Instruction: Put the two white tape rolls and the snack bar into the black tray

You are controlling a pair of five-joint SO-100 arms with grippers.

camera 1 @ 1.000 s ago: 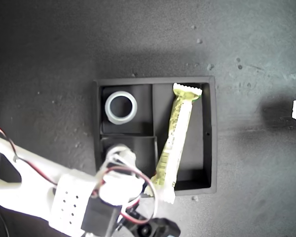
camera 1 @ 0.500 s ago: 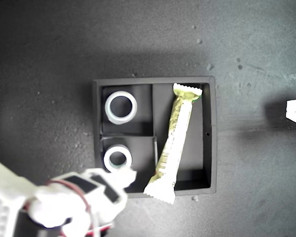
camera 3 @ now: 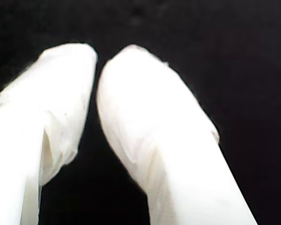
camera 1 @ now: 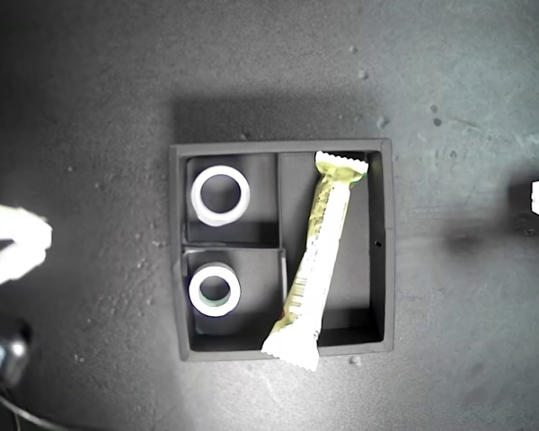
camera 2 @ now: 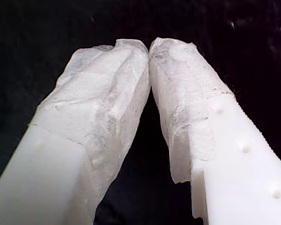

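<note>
Our first gripper (camera 2: 149, 47) and second gripper (camera 3: 97, 58) are both pressed together on nothing, well apart from the black tray (camera 1: 385, 242). Each tape roll (camera 1: 220, 195) (camera 1: 215, 289) fills a small compartment; the snack bar (camera 1: 317, 256) lies in the long one, its end over the rim, print unreadable.

2 tape rolls (camera 1: 220, 195) (camera 1: 215, 289) in tray's (camera 1: 386, 242) small compartments; snack bar (camera 1: 316, 256) in long one.

my first gripper (camera 2: 149, 47): jaws closed, empty | my second gripper (camera 3: 97, 56): jaws closed, empty
</note>
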